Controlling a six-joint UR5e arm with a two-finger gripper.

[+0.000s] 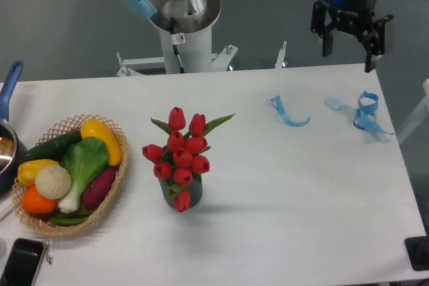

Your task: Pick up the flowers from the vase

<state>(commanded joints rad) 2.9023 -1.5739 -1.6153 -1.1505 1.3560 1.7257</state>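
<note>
While the gripper (pixel 349 43) hangs with its fingers apart and empty above the table's (pixel 281 192) far right edge, the flowers (pixel 181 150) stand upright in the vase (pixel 191 194) near mid-table, well away toward the near left, stems pointing up.

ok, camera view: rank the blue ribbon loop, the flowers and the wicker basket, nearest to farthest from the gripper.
From the gripper, open above the table's far right corner:
1. Blue ribbon loop, just below it by the right edge.
2. Flowers, mid-table, standing in the vase.
3. Wicker basket, far left.
</note>
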